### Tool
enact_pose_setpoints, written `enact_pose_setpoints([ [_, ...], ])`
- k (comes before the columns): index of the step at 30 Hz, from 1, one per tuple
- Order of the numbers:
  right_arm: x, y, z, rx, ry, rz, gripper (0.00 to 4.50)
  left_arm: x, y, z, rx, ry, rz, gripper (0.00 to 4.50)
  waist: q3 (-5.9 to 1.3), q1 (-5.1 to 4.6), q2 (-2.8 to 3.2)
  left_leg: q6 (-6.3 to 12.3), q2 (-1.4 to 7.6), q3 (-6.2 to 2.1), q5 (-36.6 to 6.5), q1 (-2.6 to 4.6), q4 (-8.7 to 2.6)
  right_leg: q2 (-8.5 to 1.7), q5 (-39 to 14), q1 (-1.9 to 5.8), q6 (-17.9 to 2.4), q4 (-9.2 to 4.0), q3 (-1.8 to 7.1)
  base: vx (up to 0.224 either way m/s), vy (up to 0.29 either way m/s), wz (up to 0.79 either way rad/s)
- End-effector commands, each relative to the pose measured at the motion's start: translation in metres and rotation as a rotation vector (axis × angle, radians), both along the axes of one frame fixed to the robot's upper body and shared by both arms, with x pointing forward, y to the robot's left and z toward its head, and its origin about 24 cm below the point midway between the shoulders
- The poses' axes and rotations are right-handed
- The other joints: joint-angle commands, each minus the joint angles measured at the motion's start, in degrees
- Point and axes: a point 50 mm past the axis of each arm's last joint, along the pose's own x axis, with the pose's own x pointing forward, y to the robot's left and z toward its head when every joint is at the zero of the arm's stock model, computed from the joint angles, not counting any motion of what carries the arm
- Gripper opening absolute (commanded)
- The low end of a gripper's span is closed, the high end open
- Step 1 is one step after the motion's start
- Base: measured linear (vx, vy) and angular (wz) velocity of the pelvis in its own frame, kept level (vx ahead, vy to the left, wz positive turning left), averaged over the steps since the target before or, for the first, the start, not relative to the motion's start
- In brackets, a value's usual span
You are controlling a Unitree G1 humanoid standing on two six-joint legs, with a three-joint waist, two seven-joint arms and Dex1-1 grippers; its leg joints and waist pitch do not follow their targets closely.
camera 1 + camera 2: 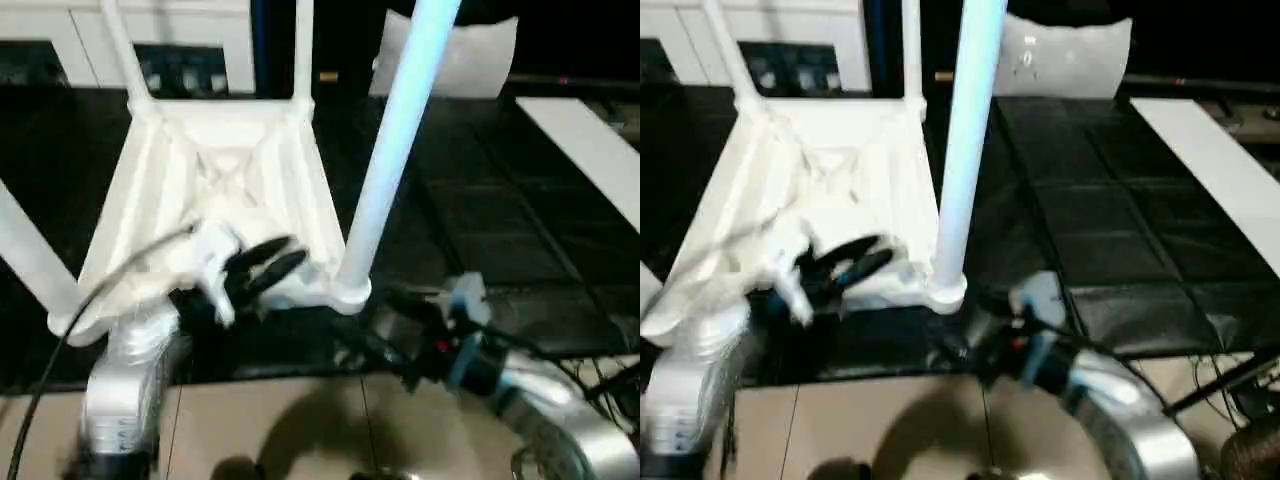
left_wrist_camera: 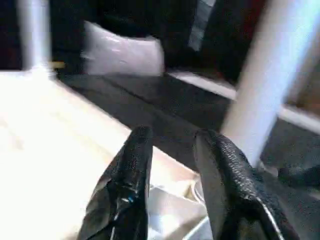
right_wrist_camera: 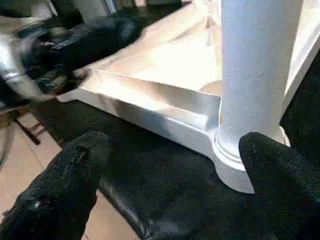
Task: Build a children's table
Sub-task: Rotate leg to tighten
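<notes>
- The children's table (image 1: 225, 190) is all white plastic and lies upside down on the black mat-covered desk (image 1: 470, 230), ribbed underside facing up.
- Its legs rise from the corner sockets, long axes roughly upright; the near right leg (image 1: 395, 140) leans slightly.
- Four legs seem to be fitted, though the near left one is cut off at the edge.
- The left claw (image 1: 268, 262) hovers over the near rim, fingers slightly apart, holding nothing.
- The right claw (image 3: 165, 165) gapes wide beside the near right socket, empty.

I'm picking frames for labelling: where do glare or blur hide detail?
Left eye view: the left gripper is motion-smeared. Left wrist view: the table top is washed out. Right wrist view: the near leg is crisp.
</notes>
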Motion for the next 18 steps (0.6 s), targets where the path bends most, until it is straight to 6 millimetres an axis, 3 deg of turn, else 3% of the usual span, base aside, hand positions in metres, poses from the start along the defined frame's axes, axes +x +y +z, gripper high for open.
enact_pose_setpoints([
  [1,0.005,0.003,-0.001,-0.03,-0.006,-0.033,4.5,-0.007,0.002,0.005,-0.008,-0.002,0.127,1.46,-2.71,-0.22,0.15,-0.18,3.93,-2.01,-19.12,-0.11,-4.43,-5.35,-27.65,1.89,-4.56,-6.77,3.86,0.0,0.0,0.0],
  [2,0.006,0.004,-0.001,-0.033,-0.008,-0.037,4.5,-0.01,0.002,0.004,-0.015,0.009,0.148,1.46,-2.74,-0.22,0.18,-0.3,3.83,-1.97,-19.54,0.05,-4.42,-5.2,-29.19,1.78,-3.58,-7.04,3.77,0.0,0.0,0.0],
  [3,0.008,0.007,-0.002,-0.037,-0.017,-0.045,4.5,-0.013,0.001,0.002,-0.022,0.023,0.173,1.46,-2.88,-0.08,0.08,-0.41,3.74,-1.94,-20.14,0.68,-4.18,-5.12,-29.88,1.24,-2.52,-7.34,3.92,0.0,0.0,0.0],
  [4,0.01,0.01,-0.003,-0.038,-0.023,-0.051,4.5,-0.016,-0.001,-0.002,-0.018,0.043,0.184,1.46,-2.87,-0.31,-0.11,-0.11,3.69,-2.22,-17.73,-0.4,-4.38,-5.07,-27.42,1.62,-2.51,-6.98,3.85,0.0,0.0,0.0],
  [5,0.01,0.01,-0.003,-0.038,-0.023,-0.051,4.5,-0.016,-0.001,-0.002,-0.018,0.043,0.184,1.46,-2.95,-0.39,-0.02,0.39,3.69,-2.22,-15.28,-0.95,-4.46,-4.81,-24.69,1.62,-2.63,-6.96,3.81,0.0,0.0,0.0],
  [6,0.011,0.013,-0.004,-0.04,-0.024,-0.052,4.5,-0.019,-0.004,-0.004,-0.007,0.062,0.19,1.46,-3.59,-0.16,0.23,1.49,3.87,-2.03,-10.12,-0.94,-3.81,-4.21,-16.69,0.99,-4.13,-6.36,3.86,0.0,0.0,0.0],
  [7,0.012,0.015,-0.005,-0.046,-0.023,-0.05,4.5,-0.025,-0.008,-0.006,0.013,0.092,0.183,1.46,-4.34,-0.36,0.05,4.77,3.15,-1.78,1.83,-2.33,-2.58,-3.35,-0.83,0.67,-7.42,-4.84,3.41,0.0,0.0,0.0],
  [8,0.011,0.016,-0.006,-0.048,-0.017,-0.049,4.5,-0.027,-0.008,-0.006,0.031,0.113,0.193,1.46,-4.99,-0.37,0.22,6.78,2.73,-1.68,7.8,-2.71,-1.96,-2.7,6.62,0.39,-8.84,-3.9,2.94,0.0,0.0,0.0],
  [9,0.011,0.016,-0.006,-0.048,-0.015,-0.048,4.5,-0.029,-0.008,-0.007,0.034,0.127,0.205,1.46,-6.14,-0.17,0.4,11.24,1.98,-1.43,16.34,-3.05,-0.34,-2.01,17.57,-0.51,-11.07,-2.85,2.3,0.0,0.0,0.0],
  [10,0.011,0.016,-0.007,-0.048,-0.014,-0.049,4.5,-0.033,-0.007,-0.008,0.036,0.134,0.219,1.46,-6.48,-0.11,0.67,14.41,1.54,-1.24,15.5,-4.07,0.15,-1.96,17.66,-1.07,-12.15,-3.49,1.73,0.0,0.0,0.0],
  [11,0.011,0.016,-0.007,-0.048,-0.014,-0.049,4.5,-0.033,-0.007,-0.008,0.036,0.134,0.219,1.46,-6.48,-0.11,0.67,14.41,1.54,-1.24,15.5,-4.07,0.15,-1.96,17.66,-1.07,-12.15,-3.49,1.73,-0.08,0.024,-0.04],
  [12,0.012,0.017,-0.008,-0.082,-0.043,-0.035,4.5,-0.037,-0.003,-0.011,0.07,0.142,0.259,1.46,-5.69,-0.03,1.45,12.89,2.72,-1.22,-3.32,-3.9,-0.51,-2.93,-5.71,-1.41,-10.14,-6.28,1.11,-0.106,0.036,-0.05],
  [13,0.012,0.017,-0.008,-0.091,-0.05,-0.031,4.5,-0.038,-0.002,-0.012,0.078,0.145,0.269,1.46,-3.88,-1.02,1.53,6.81,3.63,-1.34,-22.72,-1.85,-1.43,-2.93,-29.22,-1.68,-4.46,-8.1,-0.08,-0.106,0.036,-0.05],
  [14,0.012,0.017,-0.009,-0.096,-0.054,-0.029,4.5,-0.039,-0.002,-0.012,0.083,0.146,0.273,1.46,-3.04,-1.64,1.81,2.96,4.02,-1.88,-31.99,-0.3,-1.86,-2.49,-37.76,-2.08,-0.47,-8.97,-1.41,-0.126,0.041,-0.08],
  [15,0.012,0.018,-0.01,-0.106,-0.056,-0.013,4.5,-0.04,-0.003,-0.014,0.122,0.154,0.276,1.46,-2.69,-0.01,3.82,-2.67,3.25,-5.62,-49.33,-9.15,-10.46,-0.09,-29.0,7.26,0.29,5.35,-2.99,-0.066,0.019,-0.05],
  [16,0.013,0.019,-0.011,-0.113,-0.059,-0.007,4.5,-0.041,-0.004,-0.015,0.135,0.16,0.287,1.46,-1.66,2.29,3.9,-6.19,1.64,-3.63,-53.94,-10.08,-11.14,2.6,-21.25,6.03,-1.2,6.51,-3.53,-0.115,0.054,0.28],
  [17,0.014,0.021,-0.011,-0.117,-0.064,-0.003,4.5,-0.043,-0.004,-0.015,0.142,0.179,0.325,1.46,-2.48,1.47,2.95,-4.76,1.84,-5.02,-49.42,-8.2,-11.6,2.08,-19.78,5.19,-3.34,8.74,-0.44,-0.095,-0.023,0.61],
  [18,0.015,0.021,-0.011,-0.118,-0.066,-0.003,4.5,-0.043,-0.004,-0.015,0.14,0.187,0.346,1.46,-2.68,1.52,1.07,-8.0,1.54,-6.56,-44.17,-6.81,-7.46,-2.18,-35.87,3.22,-8.49,3.33,1.8,-0.155,-0.094,1.07],
])
